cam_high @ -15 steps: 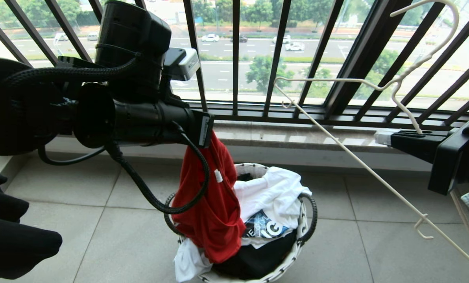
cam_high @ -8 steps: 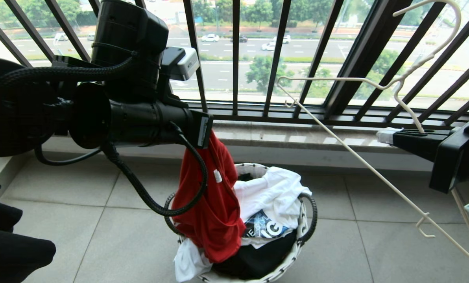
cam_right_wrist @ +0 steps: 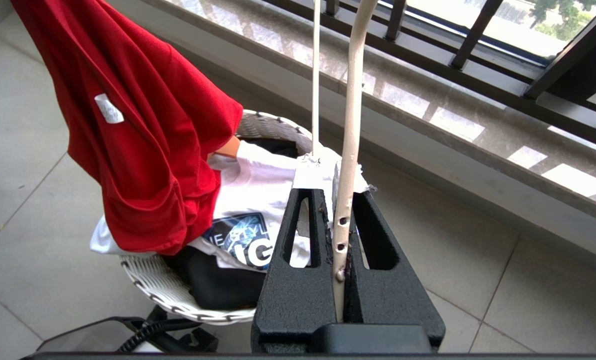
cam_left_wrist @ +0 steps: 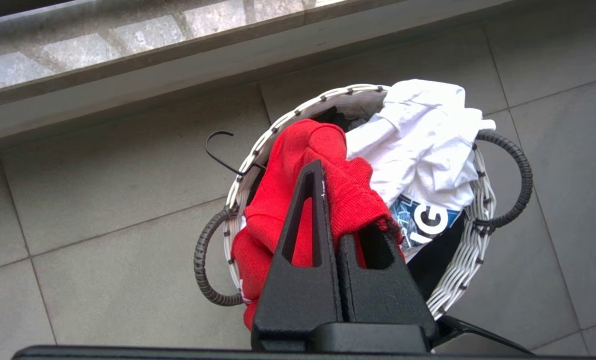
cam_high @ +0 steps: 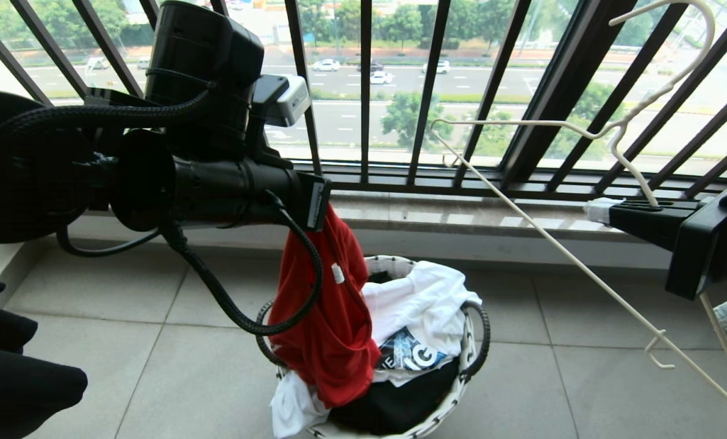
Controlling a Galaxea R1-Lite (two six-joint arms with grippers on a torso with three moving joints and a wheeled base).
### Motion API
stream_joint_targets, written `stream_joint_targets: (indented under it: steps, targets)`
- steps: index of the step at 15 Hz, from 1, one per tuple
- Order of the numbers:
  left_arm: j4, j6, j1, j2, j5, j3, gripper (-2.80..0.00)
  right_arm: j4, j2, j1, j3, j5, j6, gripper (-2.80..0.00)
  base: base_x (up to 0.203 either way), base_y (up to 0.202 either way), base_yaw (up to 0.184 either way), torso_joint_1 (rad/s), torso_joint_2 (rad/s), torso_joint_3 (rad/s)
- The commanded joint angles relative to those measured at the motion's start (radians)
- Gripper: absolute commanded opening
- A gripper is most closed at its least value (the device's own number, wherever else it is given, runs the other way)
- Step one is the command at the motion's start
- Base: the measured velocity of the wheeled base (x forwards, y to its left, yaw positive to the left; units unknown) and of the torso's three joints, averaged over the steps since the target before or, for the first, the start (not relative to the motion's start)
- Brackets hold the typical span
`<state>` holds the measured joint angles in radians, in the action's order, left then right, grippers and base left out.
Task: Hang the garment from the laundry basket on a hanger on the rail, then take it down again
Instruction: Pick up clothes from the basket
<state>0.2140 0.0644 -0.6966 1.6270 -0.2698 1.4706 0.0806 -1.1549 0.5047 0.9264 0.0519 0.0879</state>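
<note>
Left hand [cam_left_wrist: 330,200] grips garment [cam_high: 330,317]; right hand [cam_right_wrist: 335,190] grips hanger [cam_high: 558,244].

red garment [cam_high: 330,341] over basket [cam_high: 461,390], hanger [cam_high: 558,244] aloft

One red garment [cam_high: 330,332], hanging over one laundry basket [cam_high: 400,263] with two dark loop handles [cam_left_wrist: 508,180]. In the basket besides: one white T-shirt with a blue print [cam_high: 421,305], one black garment [cam_high: 394,405], and one small black hook [cam_left_wrist: 218,150] at the rim. One whitish wire hanger [cam_high: 583,268], two grippers: left gripper [cam_left_wrist: 330,195] and right gripper [cam_right_wrist: 335,185]; window bars too many and partly hidden to count.
</note>
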Motion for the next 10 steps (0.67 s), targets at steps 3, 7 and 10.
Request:
stream_joint_targets:
  steps: [3, 7, 10]
  targets:
    - [0.001, 0.001, 0.002, 0.004, -0.002, -0.001, -2.80, 0.001, 0.003, -0.005, 0.000, 0.000, 0.001, -2.80, 0.000, 0.000, 0.000, 0.004, 0.00, 0.186]
    - [-0.001, -0.011, 0.002, 0.001, -0.003, -0.009, -2.80, 0.001, 0.003, -0.006, 0.000, 0.000, 0.003, -2.80, 0.000, 0.000, 0.000, 0.002, 0.00, 0.200]
    - [-0.001, -0.012, 0.003, 0.007, -0.003, -0.009, -2.80, 0.001, 0.001, -0.005, -0.001, 0.000, 0.003, -2.80, 0.000, 0.000, 0.000, 0.001, 0.00, 0.205]
